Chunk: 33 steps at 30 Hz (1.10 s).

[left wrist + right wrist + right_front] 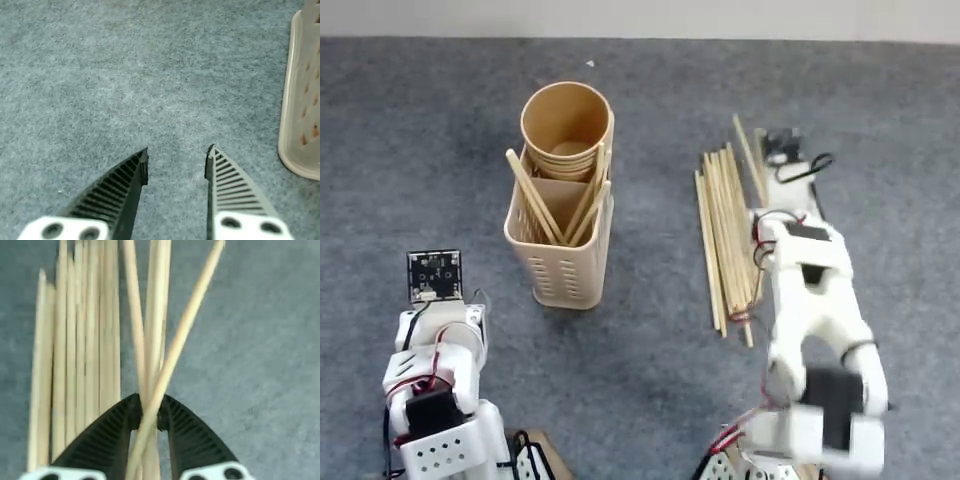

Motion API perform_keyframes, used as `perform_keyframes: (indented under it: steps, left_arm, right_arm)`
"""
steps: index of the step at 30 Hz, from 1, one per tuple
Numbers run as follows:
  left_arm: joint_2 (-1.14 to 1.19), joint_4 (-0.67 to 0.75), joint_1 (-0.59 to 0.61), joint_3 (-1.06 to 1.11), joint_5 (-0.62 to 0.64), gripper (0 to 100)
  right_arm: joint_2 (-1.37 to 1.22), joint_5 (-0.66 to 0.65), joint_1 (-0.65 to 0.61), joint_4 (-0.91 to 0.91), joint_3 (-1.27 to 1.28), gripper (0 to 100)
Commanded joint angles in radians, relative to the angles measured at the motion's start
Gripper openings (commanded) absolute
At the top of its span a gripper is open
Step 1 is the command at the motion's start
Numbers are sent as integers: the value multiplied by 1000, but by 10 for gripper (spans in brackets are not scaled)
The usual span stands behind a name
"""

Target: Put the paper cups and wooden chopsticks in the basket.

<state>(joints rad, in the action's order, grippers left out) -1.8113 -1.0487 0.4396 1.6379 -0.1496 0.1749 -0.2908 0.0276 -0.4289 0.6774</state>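
Note:
A cream slotted basket stands upright on the grey carpet, with stacked paper cups in its far compartment and several wooden chopsticks leaning in the near one. A loose row of chopsticks lies to its right, and the right arm stretches over that row. My right gripper is shut on a few chopsticks, one of them slanting across the others; the rest of the row lies beside its fingers. My left gripper hangs open over bare carpet, the basket's side off to one side.
The left arm sits folded near the front left corner, well short of the basket. Grey carpet covers the whole surface, with free room between the basket and the chopstick row and in front of both.

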Motion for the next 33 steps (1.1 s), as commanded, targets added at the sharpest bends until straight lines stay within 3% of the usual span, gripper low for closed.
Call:
perform_keyframes:
  steps: [1,9,16,24,30,33]
  left_arm:
    - [-5,15,-16,-5,-14,213]
    - [-5,15,-16,-5,-14,213]
    - [-5,14,-16,-5,-14,213]
    - [-5,15,-16,-5,-14,213]
    - [-5,15,-16,-5,-14,213]
    - [-5,17,-16,-5,-14,213]
  right_arm:
    - [245,43,-76,-94,-10,5]
    - [539,98,-219,-124,-15,5]
    - [565,123,-266,81,-25,5]
    - [570,167,-283,156,-31,5]
    - [576,192,-337,153,-27,5]
    - [576,186,-331,38,-41,5]
